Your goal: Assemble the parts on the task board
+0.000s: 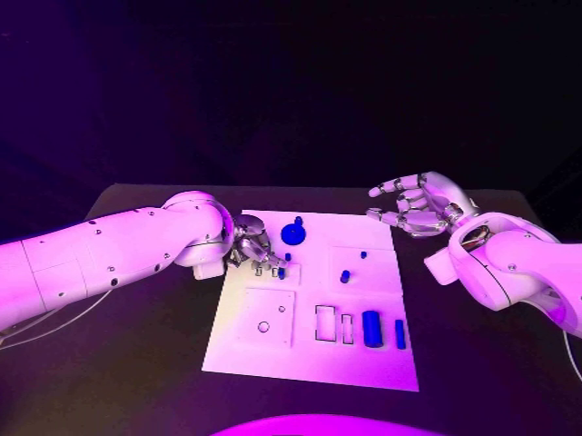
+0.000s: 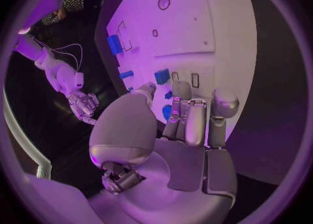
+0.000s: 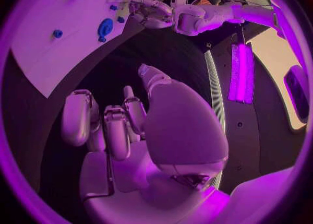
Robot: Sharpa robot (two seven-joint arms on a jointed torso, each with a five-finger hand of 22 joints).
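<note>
While left hand (image 1: 254,247) hovers above a blue part (image 1: 281,272) on task board (image 1: 369,363), right hand (image 1: 419,206) spread empty

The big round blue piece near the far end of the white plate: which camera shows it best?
The head view: the round blue part sits unobstructed on the task board, just beyond the left hand. The right wrist view shows it small. In the left wrist view I cannot pick it out for certain.

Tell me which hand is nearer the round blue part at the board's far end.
Left. The left hand sits just beside the round blue part, over the board's edge; the right hand hovers off the board's far corner.
</note>
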